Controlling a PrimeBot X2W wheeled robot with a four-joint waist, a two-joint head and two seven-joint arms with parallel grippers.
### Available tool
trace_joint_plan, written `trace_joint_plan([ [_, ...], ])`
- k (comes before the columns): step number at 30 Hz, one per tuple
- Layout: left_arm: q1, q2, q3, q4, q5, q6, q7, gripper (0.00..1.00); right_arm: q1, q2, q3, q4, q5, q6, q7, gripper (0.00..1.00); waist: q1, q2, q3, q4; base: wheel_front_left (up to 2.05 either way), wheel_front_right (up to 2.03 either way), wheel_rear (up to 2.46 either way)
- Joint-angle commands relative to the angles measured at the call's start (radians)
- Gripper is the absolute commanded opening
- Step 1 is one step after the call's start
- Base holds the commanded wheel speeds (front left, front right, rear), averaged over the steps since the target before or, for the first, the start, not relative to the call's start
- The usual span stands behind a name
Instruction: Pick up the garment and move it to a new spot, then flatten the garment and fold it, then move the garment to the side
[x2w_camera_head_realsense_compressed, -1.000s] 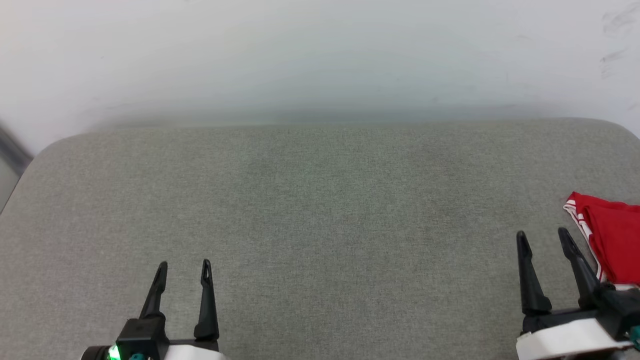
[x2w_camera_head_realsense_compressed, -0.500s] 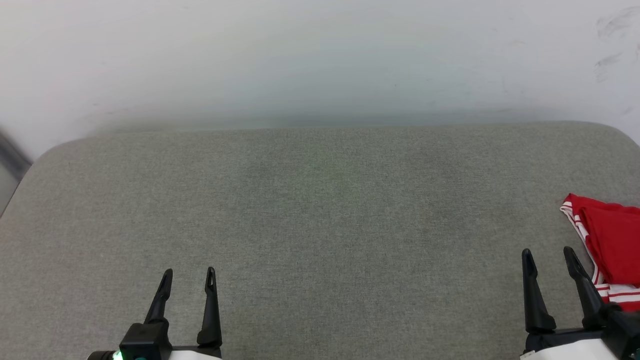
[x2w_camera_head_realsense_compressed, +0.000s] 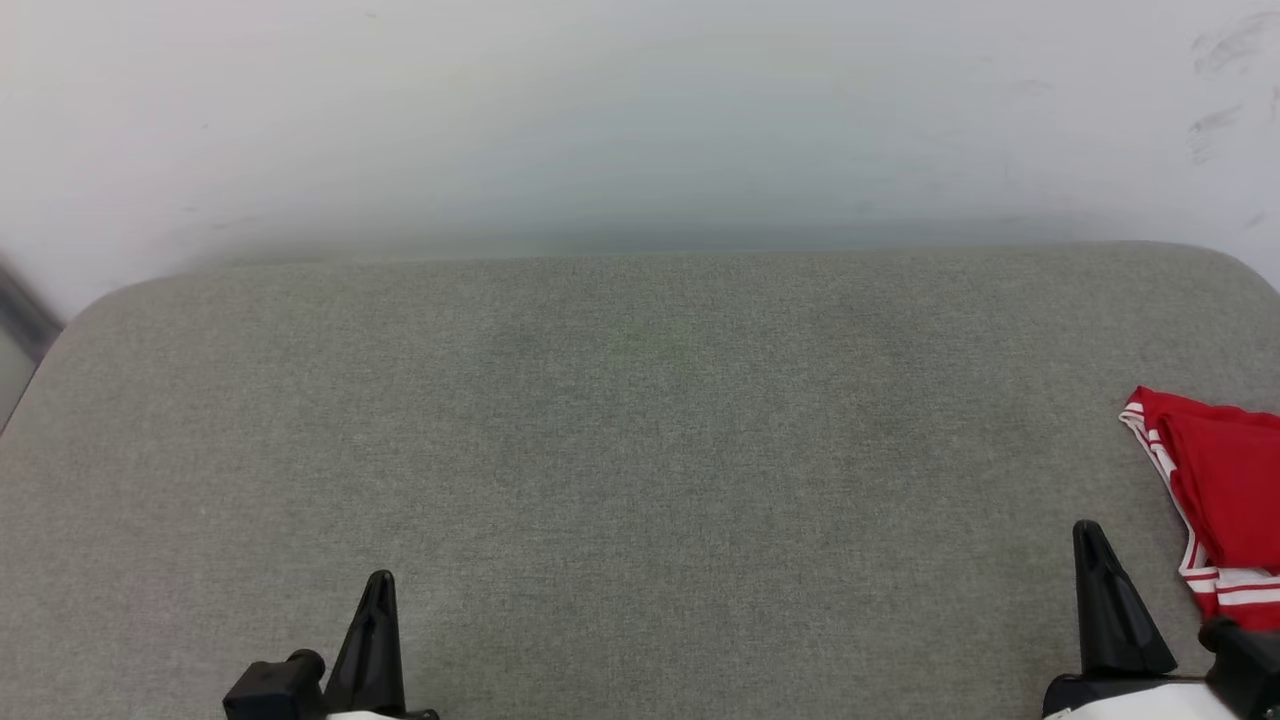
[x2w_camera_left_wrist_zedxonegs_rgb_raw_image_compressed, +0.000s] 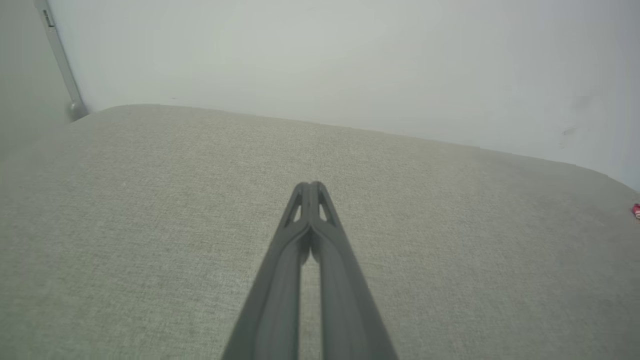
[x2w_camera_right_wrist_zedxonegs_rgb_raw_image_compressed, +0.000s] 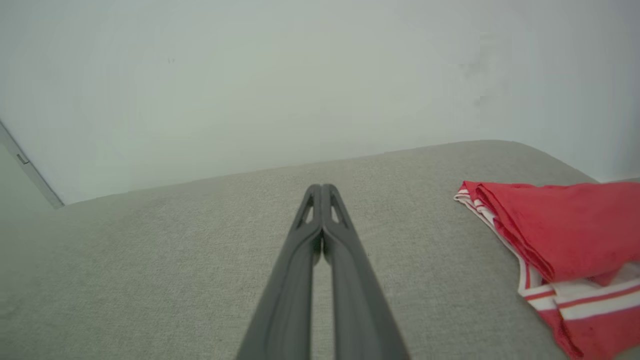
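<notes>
Nearest us, our left gripper (x2w_camera_head_realsense_compressed: 378, 585) and right gripper (x2w_camera_head_realsense_compressed: 1092, 535), each with two long dark fingers, have their fingers pressed together, holding nothing. Near the right one, at the right edge of the grey woven padded surface (x2w_camera_head_realsense_compressed: 640, 420), lies the red garment (x2w_camera_head_realsense_compressed: 1225, 480), soft cloth with red-and-white striped trim, doubled over itself. We judge it folded and set aside, so the last step looks about done. Next we need only keep both arms clear of it. No writing can be read. Beyond stands a plain white wall (x2w_camera_head_realsense_compressed: 640, 120).

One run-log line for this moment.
left gripper: jaws shut, empty | right gripper: jaws shut, empty | red striped-trim jersey garment: ungripped, right side of grey fabric cushion
</notes>
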Motion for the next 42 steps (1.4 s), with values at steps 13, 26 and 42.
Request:
trace_joint_plan([
  [13, -0.065, 0.016, 0.018, 0.027, -0.284, -0.031, 0.054, 0.00, -0.058, -0.013, 0.006, 0.028, 0.281, 0.000, 0.055, 0.00, 0.0001, 0.0000, 0.001, -0.001, 0.00, 0.00, 0.00],
  [26, -0.103, 0.023, 0.033, 0.055, -0.502, -0.055, 0.099, 0.00, -0.091, -0.018, 0.008, 0.061, 0.494, 0.000, 0.102, 0.00, 0.0001, 0.0000, 0.002, -0.002, 0.00, 0.00, 0.00],
  [42, -0.147, 0.026, 0.056, 0.088, -0.778, -0.086, 0.162, 0.00, -0.135, -0.021, 0.006, 0.103, 0.766, 0.000, 0.167, 0.00, 0.0001, 0.0000, 0.003, -0.003, 0.00, 0.00, 0.00],
])
